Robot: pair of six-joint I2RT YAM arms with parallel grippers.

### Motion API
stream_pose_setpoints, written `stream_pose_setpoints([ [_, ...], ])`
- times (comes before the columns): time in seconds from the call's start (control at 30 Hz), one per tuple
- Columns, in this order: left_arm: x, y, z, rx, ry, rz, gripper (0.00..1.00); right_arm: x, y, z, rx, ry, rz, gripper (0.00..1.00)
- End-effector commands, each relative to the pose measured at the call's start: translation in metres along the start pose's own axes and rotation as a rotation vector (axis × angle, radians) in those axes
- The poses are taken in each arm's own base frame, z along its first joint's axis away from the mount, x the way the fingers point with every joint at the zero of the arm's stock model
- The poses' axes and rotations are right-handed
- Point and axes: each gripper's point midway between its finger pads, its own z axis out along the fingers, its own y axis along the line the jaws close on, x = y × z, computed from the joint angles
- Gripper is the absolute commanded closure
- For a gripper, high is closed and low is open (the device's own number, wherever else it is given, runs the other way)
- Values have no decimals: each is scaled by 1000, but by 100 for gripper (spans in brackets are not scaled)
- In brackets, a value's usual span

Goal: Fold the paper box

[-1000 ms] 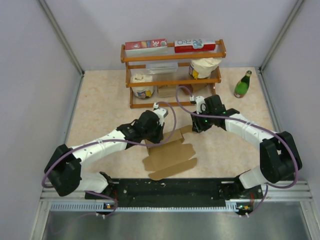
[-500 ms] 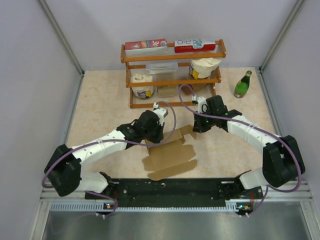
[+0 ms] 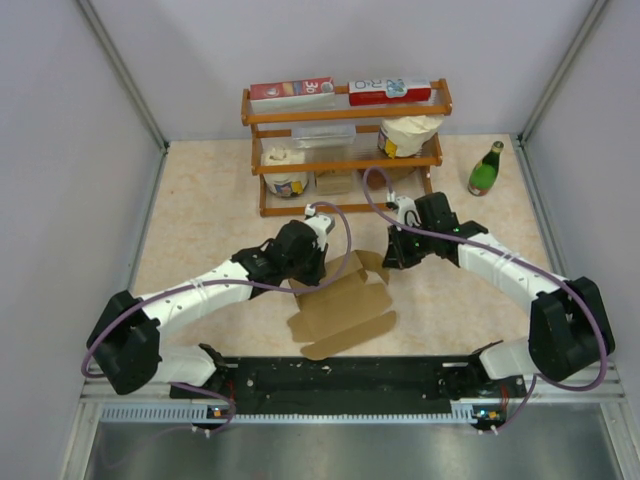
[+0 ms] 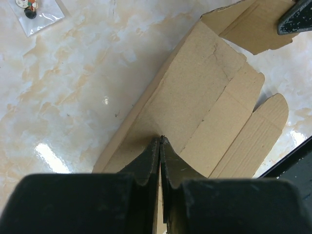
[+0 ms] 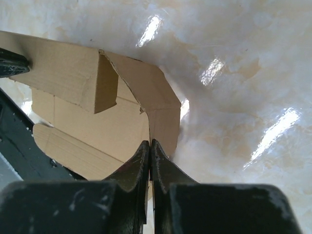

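Note:
The paper box [image 3: 345,310] is plain brown cardboard lying mostly flat on the table between the arms, with its far panels and flaps lifted. My left gripper [image 3: 303,278] is at its far left edge. In the left wrist view the left gripper [image 4: 161,141] is shut on a raised side panel of the box [image 4: 204,97]. My right gripper [image 3: 391,262] is at the far right corner. In the right wrist view the right gripper [image 5: 149,144] is shut on an upright end flap of the box [image 5: 97,131], and a small tab stands folded beside it.
A wooden shelf [image 3: 345,160] stands behind, carrying red-and-white cartons [image 3: 292,90], cups and a small box. A green bottle [image 3: 486,168] stands at the back right. A small plastic bag [image 4: 39,12] lies on the table. A black rail [image 3: 340,375] runs along the near edge.
The right arm has shifted slightly and the far right flap it holds has risen a little. The left arm has hardly moved.

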Motion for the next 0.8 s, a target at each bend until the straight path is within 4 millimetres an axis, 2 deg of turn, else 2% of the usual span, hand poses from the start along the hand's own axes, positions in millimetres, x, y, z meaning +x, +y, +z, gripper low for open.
stream_pose_setpoints([
  [0.0,6,1,-2,-2,12,-11,94,-6,15,-4,-85,-30,16,100],
  [0.13,6,0,-2,2,9,-13,94,2,20,-2,-106,-13,14,99],
  [0.37,7,-1,-1,4,14,-12,95,19,33,3,-138,34,1,92],
  [0.5,7,-3,-1,8,14,-11,95,23,40,5,-155,37,0,91],
  [0.77,9,-4,0,10,23,-10,95,28,46,4,-191,26,6,74],
])
